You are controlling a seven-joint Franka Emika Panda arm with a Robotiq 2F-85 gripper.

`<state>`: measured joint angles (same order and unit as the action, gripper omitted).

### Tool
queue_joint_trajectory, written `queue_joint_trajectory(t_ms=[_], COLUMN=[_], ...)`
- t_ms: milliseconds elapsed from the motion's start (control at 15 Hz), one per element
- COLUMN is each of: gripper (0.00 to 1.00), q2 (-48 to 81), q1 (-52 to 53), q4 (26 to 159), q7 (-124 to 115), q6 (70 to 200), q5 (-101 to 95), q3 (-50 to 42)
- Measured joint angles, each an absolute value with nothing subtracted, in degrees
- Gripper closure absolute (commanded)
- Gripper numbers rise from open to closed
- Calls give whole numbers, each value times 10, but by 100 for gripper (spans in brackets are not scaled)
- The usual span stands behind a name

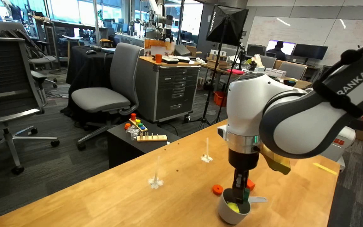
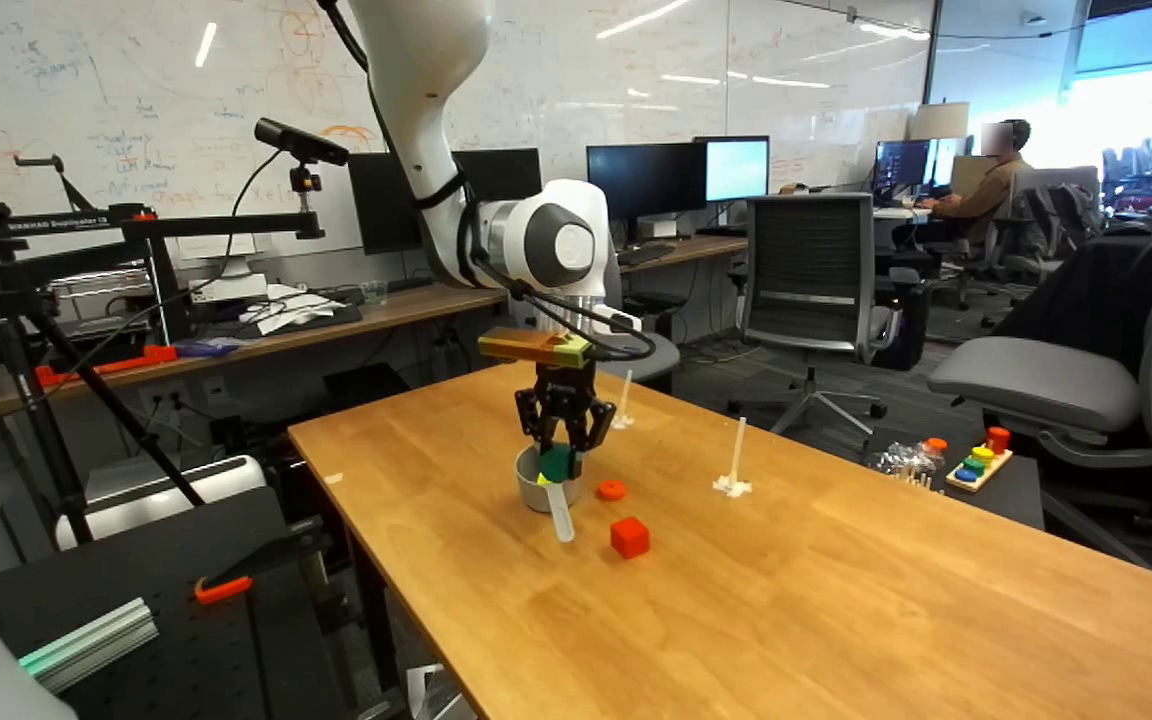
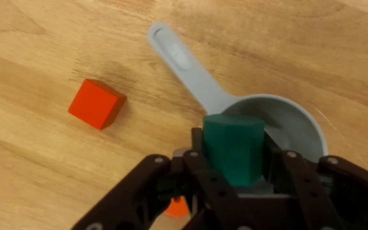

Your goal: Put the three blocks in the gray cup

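1. The wooden table (image 2: 786, 600) spreads across the lower part of both exterior views; in an exterior view it widens toward five o'clock.
2. The robot arm (image 1: 247, 107) comes in from two o'clock in an exterior view, its wrist aimed down toward six.
3. The gripper (image 3: 233, 148) hangs over the gray cup (image 3: 294, 123) with its two fingers clamped on the green block (image 3: 235, 143); in the wrist view one finger is at about nine o'clock of the block, the other at three.
4. The gray cup stands upright beneath the gripper, its handle running out between ten and eleven o'clock in the wrist view.
5. The green block sits between the fingertips, over the cup's nine o'clock side in the wrist view (whether its lower end dips below the rim, I cannot tell).
6. The red block (image 3: 91, 103) rests on the table outside the cup, apart from the gripper, between nine and ten o'clock from it in the wrist view.
7. The yellow block (image 1: 233, 206) is inside the cup, seen only in part; in an exterior view it shows between seven and eight o'clock from the fingertips.
8. The orange disc (image 2: 611, 490) lies flat on the table near the cup; in the wrist view it is between seven and eight o'clock from the green block, partly covered by the gripper.
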<state>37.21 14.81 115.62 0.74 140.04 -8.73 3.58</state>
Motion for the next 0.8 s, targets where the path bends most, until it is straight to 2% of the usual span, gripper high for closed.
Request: queue_joint_trajectory(t_ms=[133, 333, 400, 800], gripper=[28, 3, 0, 0], q2=[372, 371, 370, 362], q1=[156, 166, 168, 173], q4=[1162, 1166, 1166, 1166], q7=[6, -1, -4, -14], q6=[1402, 1402, 1402, 1402], q5=[-91, -99, -100, -101], q3=[37, 38, 38, 38])
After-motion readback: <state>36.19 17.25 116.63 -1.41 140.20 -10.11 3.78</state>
